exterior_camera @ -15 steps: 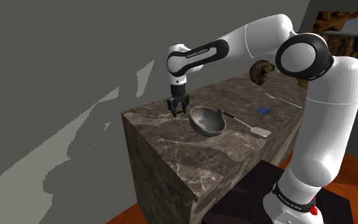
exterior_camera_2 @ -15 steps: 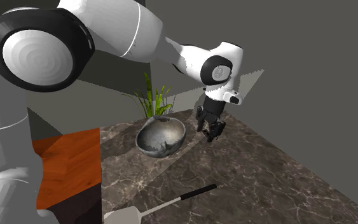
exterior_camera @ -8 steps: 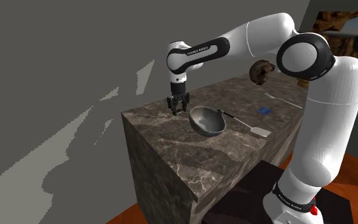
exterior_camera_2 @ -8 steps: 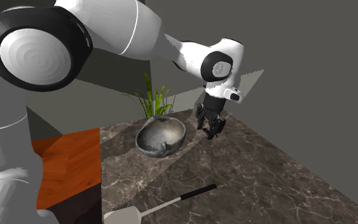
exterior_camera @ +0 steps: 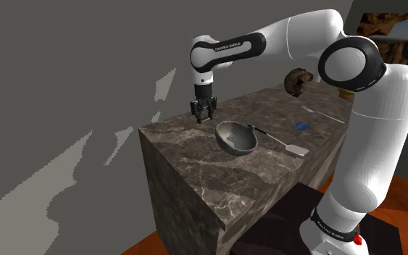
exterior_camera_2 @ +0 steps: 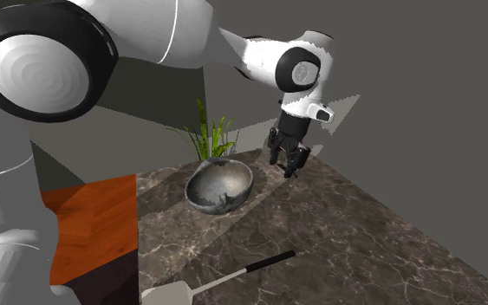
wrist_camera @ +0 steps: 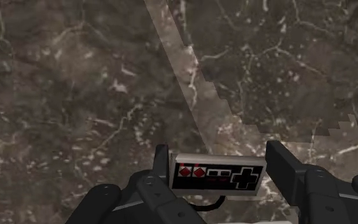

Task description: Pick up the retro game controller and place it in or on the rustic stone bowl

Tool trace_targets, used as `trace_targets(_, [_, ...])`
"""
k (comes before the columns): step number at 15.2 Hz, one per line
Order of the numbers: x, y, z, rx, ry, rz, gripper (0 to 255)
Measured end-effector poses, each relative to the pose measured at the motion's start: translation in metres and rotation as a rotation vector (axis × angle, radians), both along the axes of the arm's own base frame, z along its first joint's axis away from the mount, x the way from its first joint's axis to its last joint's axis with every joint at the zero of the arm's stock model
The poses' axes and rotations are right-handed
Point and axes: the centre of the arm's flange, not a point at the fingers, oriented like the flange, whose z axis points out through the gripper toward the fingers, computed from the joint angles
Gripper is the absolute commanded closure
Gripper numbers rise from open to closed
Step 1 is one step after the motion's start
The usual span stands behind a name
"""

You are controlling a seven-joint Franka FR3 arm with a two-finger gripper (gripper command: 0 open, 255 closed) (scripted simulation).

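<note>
The retro game controller (wrist_camera: pixel 217 175), a grey pad with a black cross and red buttons, is clasped at its two short ends by my black fingers (wrist_camera: pixel 161 167). My gripper (wrist_camera: pixel 217 150) is shut on it above the dark marble counter. In the shoulder view the gripper (exterior_camera: pixel 202 115) hangs a little above the countertop, to the left of and beyond the grey stone bowl (exterior_camera: pixel 236 138). From the second exterior view the gripper (exterior_camera_2: pixel 287 164) is to the right of the bowl (exterior_camera_2: pixel 220 186), which stands upright with nothing in it.
A black-handled spatula (exterior_camera: pixel 282 143) lies by the bowl, near the front edge in the second exterior view (exterior_camera_2: pixel 224 279). A small blue item (exterior_camera: pixel 301 127) and a brown lump (exterior_camera: pixel 297 82) sit farther along the marble counter (exterior_camera: pixel 195 163). A green plant (exterior_camera_2: pixel 209 134) stands behind.
The gripper has risen from the countertop with the controller between its fingers and shifted slightly away from the bowl. The bowl and spatula have not moved.
</note>
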Motion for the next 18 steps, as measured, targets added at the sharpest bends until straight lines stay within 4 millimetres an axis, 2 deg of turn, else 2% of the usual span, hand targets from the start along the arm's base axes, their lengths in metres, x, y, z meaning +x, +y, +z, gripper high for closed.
trace_targets(18, [0.000,0.001,0.094,0.000,0.000,0.000,255])
